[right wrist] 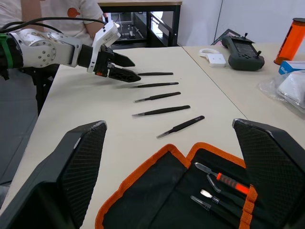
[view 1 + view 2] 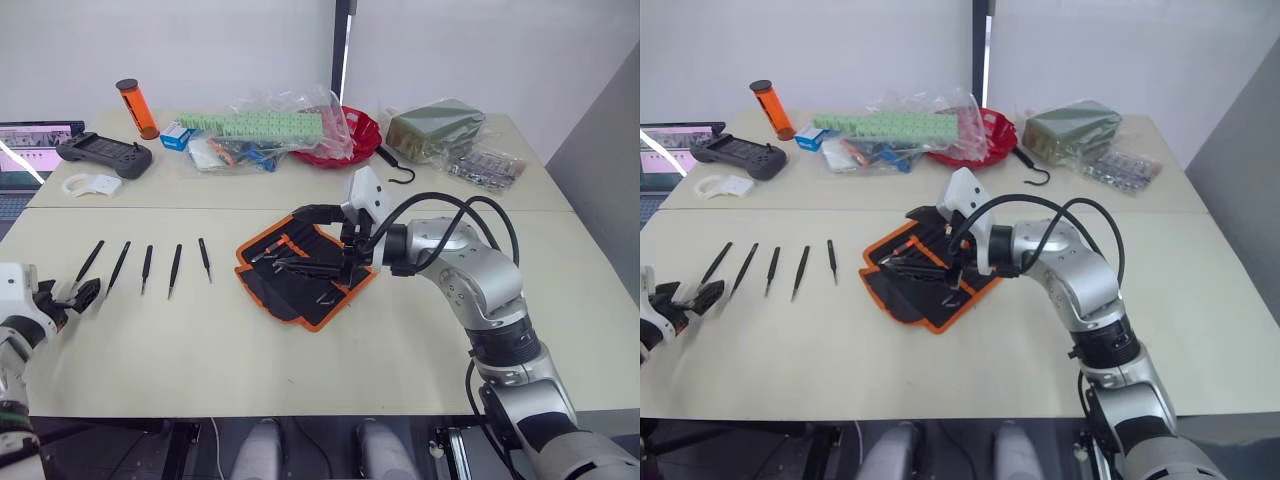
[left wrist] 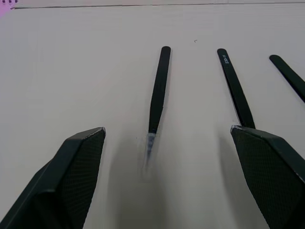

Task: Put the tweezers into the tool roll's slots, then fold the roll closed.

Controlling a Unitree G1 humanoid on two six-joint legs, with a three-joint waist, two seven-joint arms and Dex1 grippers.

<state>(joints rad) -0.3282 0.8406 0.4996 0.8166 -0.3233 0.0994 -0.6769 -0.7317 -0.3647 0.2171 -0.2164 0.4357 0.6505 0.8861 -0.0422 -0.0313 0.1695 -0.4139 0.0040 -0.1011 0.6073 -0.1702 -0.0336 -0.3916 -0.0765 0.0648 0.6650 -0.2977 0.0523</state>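
Observation:
Several slim black tweezers lie in a row on the table, left of the tool roll. The roll lies unfolded, black with orange trim. Its slots hold a few small tools, one with an orange handle. My left gripper is open and low over the table, its fingers either side of the tip of the leftmost tweezer without touching it. My right gripper hovers open, jaws wide, high above the table and holds nothing.
At the back of the table stand a red bowl, a black hook, bags of green parts, an orange tube, a black controller and a laptop. A person stands beyond the table's left end.

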